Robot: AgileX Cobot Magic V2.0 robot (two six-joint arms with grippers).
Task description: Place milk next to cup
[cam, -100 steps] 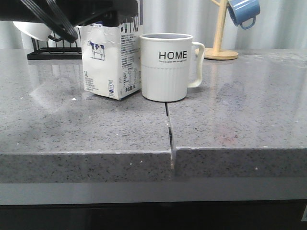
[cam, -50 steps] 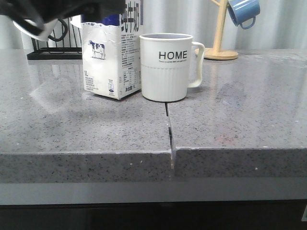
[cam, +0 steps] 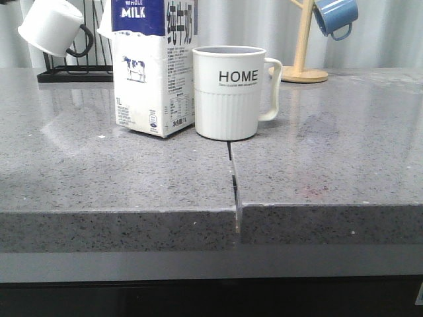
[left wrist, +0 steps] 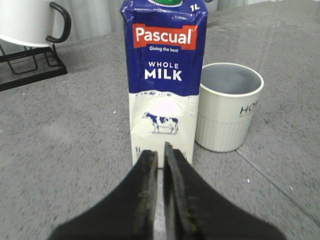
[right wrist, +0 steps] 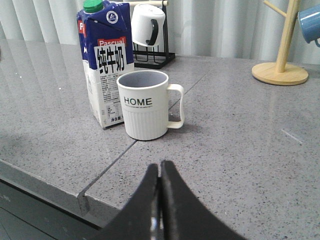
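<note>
Grey speckled stone worktop (cam: 330, 172) fills the front view; neither arm appears there. The tall white rectangular carton with a dark blue top reading "WHOLE MILK" (cam: 153, 72) stands upright on it, just beside the large cream-white ribbed ceramic mug marked "HOME" (cam: 230, 92), on the side away from the mug's handle. Whether they touch cannot be told. Placement is judged complete. A seam (cam: 233, 178) runs from under the mug to the front edge; open surface lies to both sides.

Left wrist view: the left gripper (left wrist: 161, 165) has its fingers nearly closed, holding nothing, clear of the carton with a wide gap to its cow face. Risk: a large forward drift would push the tall carton over or into the mug. Withdrawal room lies rearward, with a black wire rack (left wrist: 30, 65) off to one side.

Right wrist view: the right gripper (right wrist: 160, 175) has its fingers together, empty, well apart from mug and carton. A wooden mug tree (right wrist: 282, 50) stands far off, leaving ample clearance
</note>
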